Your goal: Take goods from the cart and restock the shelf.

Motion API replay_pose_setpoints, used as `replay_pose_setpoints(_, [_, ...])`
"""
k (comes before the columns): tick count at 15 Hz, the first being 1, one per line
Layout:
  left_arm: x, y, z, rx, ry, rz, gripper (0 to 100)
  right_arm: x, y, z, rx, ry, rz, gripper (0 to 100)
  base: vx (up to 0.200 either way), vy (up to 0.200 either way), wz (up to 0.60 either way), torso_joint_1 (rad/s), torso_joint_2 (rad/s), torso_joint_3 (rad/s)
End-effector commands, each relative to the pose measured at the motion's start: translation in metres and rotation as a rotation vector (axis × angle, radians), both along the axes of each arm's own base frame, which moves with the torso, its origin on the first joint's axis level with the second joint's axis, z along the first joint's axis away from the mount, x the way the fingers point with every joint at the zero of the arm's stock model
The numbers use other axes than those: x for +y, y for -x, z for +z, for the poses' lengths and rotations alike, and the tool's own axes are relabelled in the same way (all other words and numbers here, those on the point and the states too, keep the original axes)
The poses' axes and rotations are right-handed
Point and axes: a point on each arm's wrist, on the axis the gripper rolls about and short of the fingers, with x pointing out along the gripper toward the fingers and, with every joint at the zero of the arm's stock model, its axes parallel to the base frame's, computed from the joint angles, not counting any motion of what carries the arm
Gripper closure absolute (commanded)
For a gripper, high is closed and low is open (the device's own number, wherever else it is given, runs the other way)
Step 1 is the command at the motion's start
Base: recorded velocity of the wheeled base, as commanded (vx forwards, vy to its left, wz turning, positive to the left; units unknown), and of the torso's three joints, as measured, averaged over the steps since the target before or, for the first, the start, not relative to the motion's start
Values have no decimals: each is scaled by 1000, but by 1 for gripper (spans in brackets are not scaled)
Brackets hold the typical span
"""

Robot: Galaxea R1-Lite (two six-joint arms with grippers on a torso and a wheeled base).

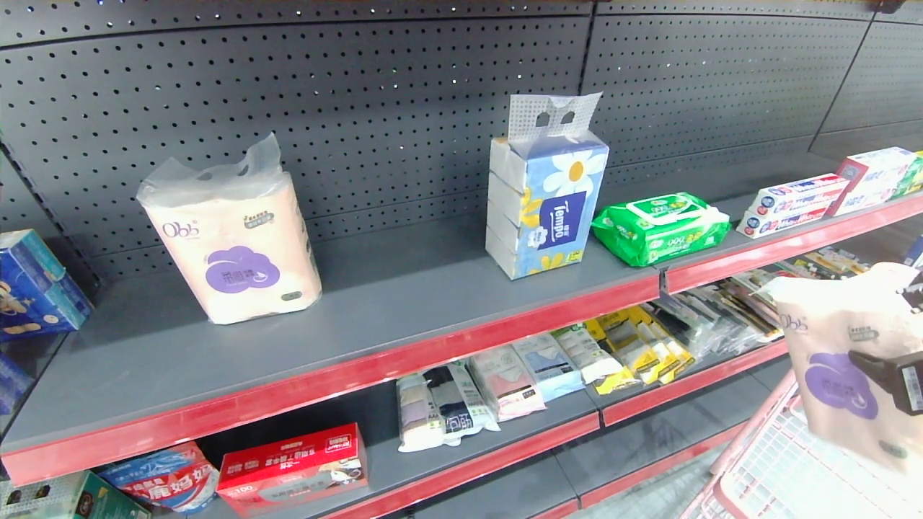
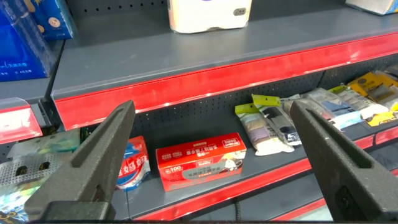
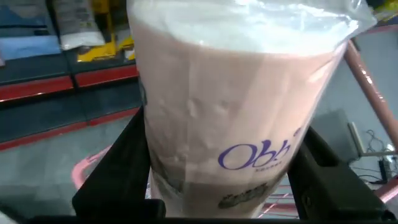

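A pale pink pack of toilet paper rolls (image 1: 840,360) with a purple logo hangs over the pink wire cart (image 1: 764,476) at the lower right. My right gripper (image 3: 225,134) is shut on this pack, with a black finger (image 1: 894,378) pressed against its side. In the right wrist view the pack (image 3: 236,106) sits between both fingers. A matching pink pack (image 1: 234,238) stands upright at the left of the grey shelf (image 1: 404,303). My left gripper (image 2: 212,111) is open and holds nothing, low in front of the shelves.
On the same shelf stand a blue tissue pack (image 1: 544,209), green wet wipes (image 1: 660,227) and toothpaste boxes (image 1: 793,202). Blue packs (image 1: 36,285) sit at the far left. The lower shelf holds a red box (image 1: 292,468) and several bagged goods (image 1: 505,382).
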Motion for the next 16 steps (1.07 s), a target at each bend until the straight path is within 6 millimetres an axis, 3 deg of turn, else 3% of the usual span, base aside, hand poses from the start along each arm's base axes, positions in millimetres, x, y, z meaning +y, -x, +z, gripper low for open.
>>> replay_pose_setpoints(1, [0,0,0,1,0,1,0,26,35,15,-74,-52,60,100,0,0,0,0,0,0])
replay_pose_setpoints(3, [0,0,0,1,0,1,0,42,65,13,-93,-148,98,100,0,0,0,0,0,0])
replay_pose_setpoints(5, [0,0,0,1,0,1,0,56,82,15,-150,-277,176,100,0,0,0,0,0,0])
replay_pose_setpoints(8, [0,0,0,-1,0,1,0,62,100,19,-228,-332,250,100,0,0,0,0,0,0])
replay_pose_setpoints(16, [0,0,0,1,0,1,0,61,112,19,-269,-258,283,100,0,0,0,0,0,0])
